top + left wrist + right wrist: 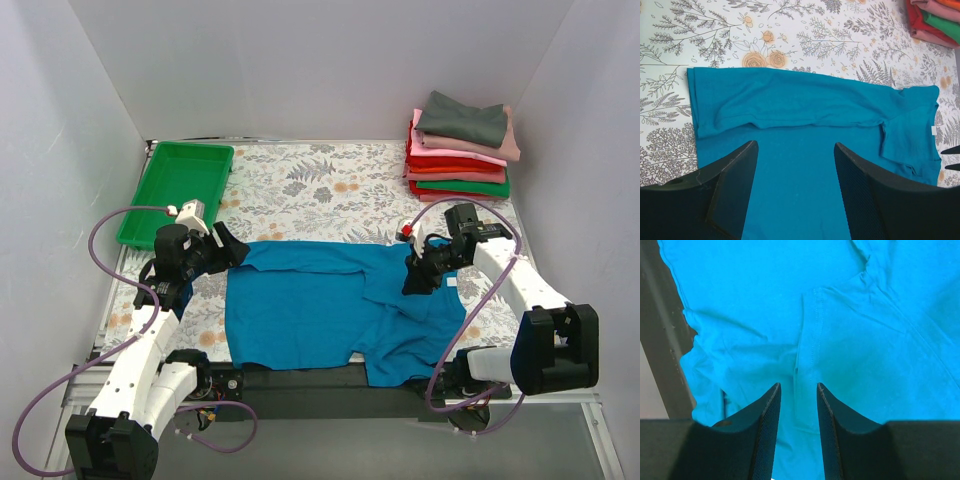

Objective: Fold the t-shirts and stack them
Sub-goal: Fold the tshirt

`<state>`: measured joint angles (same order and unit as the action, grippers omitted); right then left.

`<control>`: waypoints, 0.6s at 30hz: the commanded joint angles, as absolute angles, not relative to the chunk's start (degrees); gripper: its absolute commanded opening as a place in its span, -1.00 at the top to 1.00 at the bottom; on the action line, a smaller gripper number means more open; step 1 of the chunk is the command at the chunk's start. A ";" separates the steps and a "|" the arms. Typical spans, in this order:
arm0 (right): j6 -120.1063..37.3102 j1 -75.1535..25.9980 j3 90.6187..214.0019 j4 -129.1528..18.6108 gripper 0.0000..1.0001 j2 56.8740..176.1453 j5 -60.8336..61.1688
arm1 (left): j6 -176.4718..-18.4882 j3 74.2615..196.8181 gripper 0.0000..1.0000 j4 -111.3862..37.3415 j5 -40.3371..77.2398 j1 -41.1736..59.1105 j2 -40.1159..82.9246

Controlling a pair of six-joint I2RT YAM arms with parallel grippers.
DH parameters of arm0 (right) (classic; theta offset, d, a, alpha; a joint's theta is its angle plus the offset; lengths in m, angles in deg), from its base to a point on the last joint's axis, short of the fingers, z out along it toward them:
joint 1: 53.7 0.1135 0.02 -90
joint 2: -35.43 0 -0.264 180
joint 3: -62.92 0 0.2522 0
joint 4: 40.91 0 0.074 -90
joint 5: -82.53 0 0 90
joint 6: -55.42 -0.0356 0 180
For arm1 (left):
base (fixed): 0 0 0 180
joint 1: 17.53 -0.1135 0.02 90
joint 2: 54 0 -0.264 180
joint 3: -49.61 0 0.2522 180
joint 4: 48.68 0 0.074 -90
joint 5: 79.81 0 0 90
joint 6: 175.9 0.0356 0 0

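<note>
A teal-blue t-shirt (320, 305) lies spread on the floral table, its far long edge folded over toward me (805, 102) and a short sleeve (850, 345) lying on its right part. My left gripper (236, 247) hovers at the shirt's left end. It is open (795, 144), with only flat cloth showing between its fingers (732, 185). My right gripper (413, 283) hangs over the sleeve's stitched hem, open with a narrow gap (798, 385) and nothing pinched. The other t-shirts sit folded in a stack (460, 150) at the back right, grey on top, then pink, red and green.
A green plastic tray (180, 188) stands at the back left. White walls close in the table on three sides. The shirt's near right corner droops over the dark front rail (300, 380). The folded stack's corner (935, 20) shows in the left wrist view.
</note>
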<state>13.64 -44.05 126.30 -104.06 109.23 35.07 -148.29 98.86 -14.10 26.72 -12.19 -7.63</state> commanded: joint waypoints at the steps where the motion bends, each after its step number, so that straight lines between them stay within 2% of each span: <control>1: 14.55 -44.65 125.37 -103.63 0.17 107.85 37.79 | -147.77 98.44 -0.22 -15.05 26.98 -12.35 -8.48; 18: 13.93 -45.53 124.93 -102.75 0.17 106.97 37.70 | -147.78 98.44 -0.22 -15.06 27.24 -12.26 -8.48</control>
